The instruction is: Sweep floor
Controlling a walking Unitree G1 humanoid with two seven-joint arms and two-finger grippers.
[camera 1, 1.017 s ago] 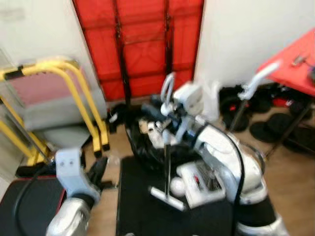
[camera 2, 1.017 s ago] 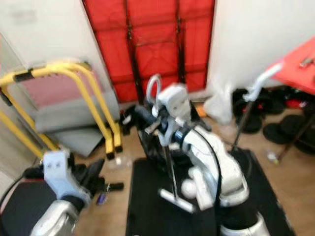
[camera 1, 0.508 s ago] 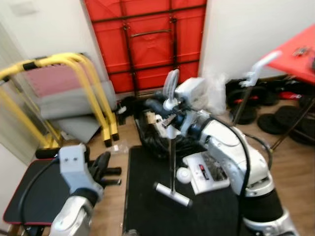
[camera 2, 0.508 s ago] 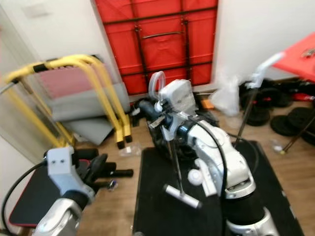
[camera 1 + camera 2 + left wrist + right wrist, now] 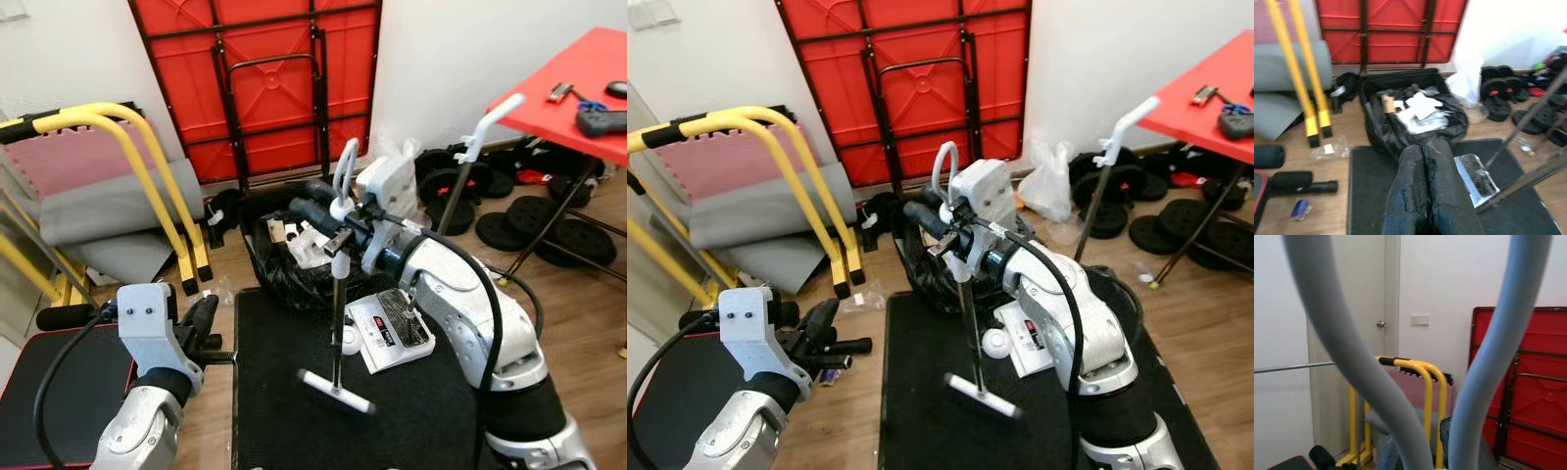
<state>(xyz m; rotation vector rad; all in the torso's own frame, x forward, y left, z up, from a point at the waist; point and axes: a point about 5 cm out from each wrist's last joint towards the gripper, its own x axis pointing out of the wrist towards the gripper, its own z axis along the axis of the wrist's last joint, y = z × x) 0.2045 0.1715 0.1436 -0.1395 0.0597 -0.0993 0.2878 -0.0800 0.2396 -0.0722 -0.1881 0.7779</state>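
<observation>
My right gripper [image 5: 338, 233] is shut on the white plastic grip of a broom [image 5: 336, 313], just below its grey loop handle [image 5: 1488, 352]. The pole stands nearly upright, and its short bar head [image 5: 336, 392] rests on a black mat [image 5: 279, 421]. A white dustpan [image 5: 390, 330] holding dark debris lies on the mat by a small white ball [image 5: 350, 341]. Behind them sits an open black bag of rubbish [image 5: 294, 259]. My left gripper [image 5: 1423, 147] is shut and empty, held high at the left, off the mat's edge.
A red folded table [image 5: 274, 88] leans on the back wall, with a yellow frame [image 5: 147, 166] and grey padding to its left. Weight plates [image 5: 529, 220] lie under a red table [image 5: 568, 88] at the right. A black bench [image 5: 49, 392] is near left.
The whole picture has shifted and sharpened, so the camera moved. The broom stays in my right gripper with its head on the mat, and my left gripper stays shut.
</observation>
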